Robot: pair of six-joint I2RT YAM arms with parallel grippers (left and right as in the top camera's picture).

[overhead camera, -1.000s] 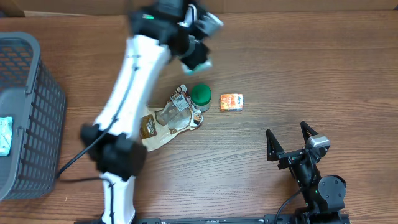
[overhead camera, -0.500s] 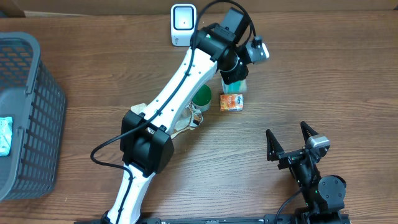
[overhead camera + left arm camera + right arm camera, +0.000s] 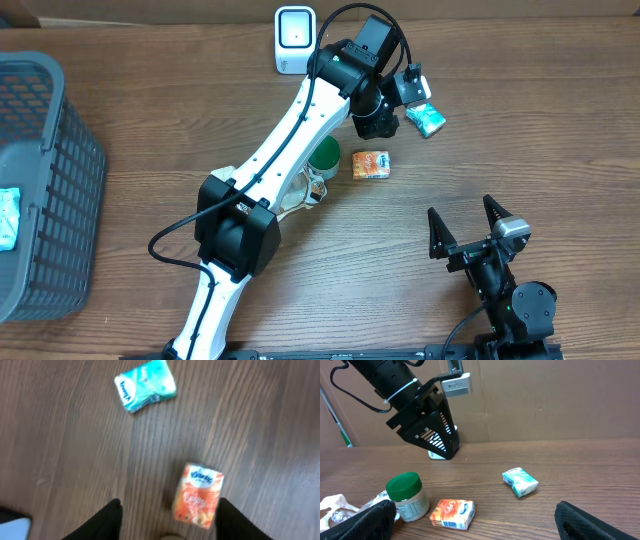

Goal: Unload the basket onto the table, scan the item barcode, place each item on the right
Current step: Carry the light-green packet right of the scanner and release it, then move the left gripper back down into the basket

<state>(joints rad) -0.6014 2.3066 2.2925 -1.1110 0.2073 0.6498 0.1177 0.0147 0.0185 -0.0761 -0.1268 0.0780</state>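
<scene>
A teal packet (image 3: 425, 119) (image 3: 145, 385) (image 3: 520, 482) lies loose on the wooden table, right of my left gripper (image 3: 384, 120). In the left wrist view that gripper (image 3: 167, 520) is open, its dark fingers apart and holding nothing. An orange packet (image 3: 197, 495) (image 3: 371, 164) (image 3: 452, 513) lies on the table below it, barcode facing the right wrist camera. The white scanner (image 3: 295, 27) stands at the back edge, partly hidden by the left arm in the right wrist view. My right gripper (image 3: 461, 212) (image 3: 480, 527) rests open near the front, apart from everything.
A green-lidded jar (image 3: 323, 153) (image 3: 407, 496) stands beside crumpled wrappers (image 3: 300, 190) under the left arm. A grey basket (image 3: 40, 180) at the left edge holds a pale packet (image 3: 8, 215). A cardboard wall runs behind the table.
My left arm swung from over the scanner to the right of it. Its jaws opened, and the teal packet now lies on the table beside it. The right arm stayed still.
</scene>
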